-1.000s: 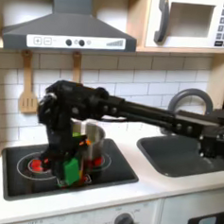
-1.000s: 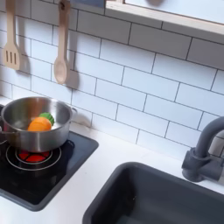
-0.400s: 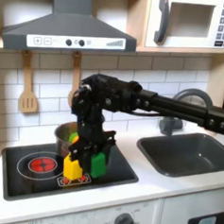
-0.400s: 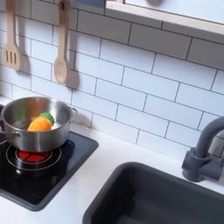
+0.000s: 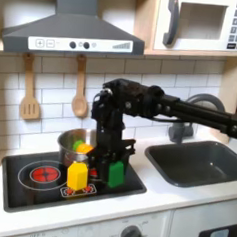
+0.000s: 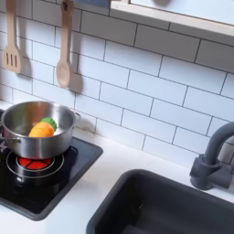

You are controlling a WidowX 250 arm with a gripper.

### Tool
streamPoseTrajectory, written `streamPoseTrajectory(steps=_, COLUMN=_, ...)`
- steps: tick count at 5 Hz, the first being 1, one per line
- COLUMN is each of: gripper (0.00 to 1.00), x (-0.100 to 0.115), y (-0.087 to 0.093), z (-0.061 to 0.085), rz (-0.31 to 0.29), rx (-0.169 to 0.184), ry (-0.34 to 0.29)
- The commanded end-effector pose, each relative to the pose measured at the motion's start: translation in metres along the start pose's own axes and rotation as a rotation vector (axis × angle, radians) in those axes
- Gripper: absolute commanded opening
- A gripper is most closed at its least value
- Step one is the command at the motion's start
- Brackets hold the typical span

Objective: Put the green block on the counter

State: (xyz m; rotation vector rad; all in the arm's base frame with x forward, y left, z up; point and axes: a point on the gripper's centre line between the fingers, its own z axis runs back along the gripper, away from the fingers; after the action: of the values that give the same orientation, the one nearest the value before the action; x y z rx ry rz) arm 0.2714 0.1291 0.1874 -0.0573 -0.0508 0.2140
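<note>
- The black robot arm reaches in from the first exterior view's right, passes above the dark grey sink basin point(image 5: 199, 161), and bends down over the black stovetop point(image 5: 45, 188) with its red ring burners.
- The black gripper point(image 5: 114, 162) points down at the stovetop's right part, in the first exterior view, and is clamped on the small solid green block point(image 5: 116, 173), with the fingers on either side of the block's upper part.
- The green block sits low over the stovetop's right portion, near its right edge; whether its underside touches the black surface cannot be told. It is not over the flat white counter point(image 5: 170, 197) of the toy kitchen, which begins just to the stovetop's right and front.
- A taller yellow block point(image 5: 77, 177) stands upright on the stovetop just beside the green block, on the first exterior view's left, with something small and red at its base.
- A shiny steel pot point(image 5: 70, 145) stands on the stovetop's back part, behind the yellow block; in the second exterior view the pot point(image 6: 35, 135) sits on a red burner and holds an orange piece point(image 6: 41, 131) and a green piece point(image 6: 47, 122) of toy food.
- Above the stovetop, on the white tiled wall, hang a wooden slotted spatula point(image 5: 30, 92) and a wooden spoon point(image 5: 80, 91); both tools also hang at the second exterior view's upper left.
- A grey curved tap point(image 6: 215, 155) stands behind the sink, well to the stovetop's right in both exterior views.
</note>
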Motion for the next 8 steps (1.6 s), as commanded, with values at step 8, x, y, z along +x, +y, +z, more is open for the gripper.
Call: streamPoseTrajectory(steps=8, gripper=0.0, x=0.034, y=-0.039, z=-0.02, rz=-0.049, rx=0.119, ry=0.15)
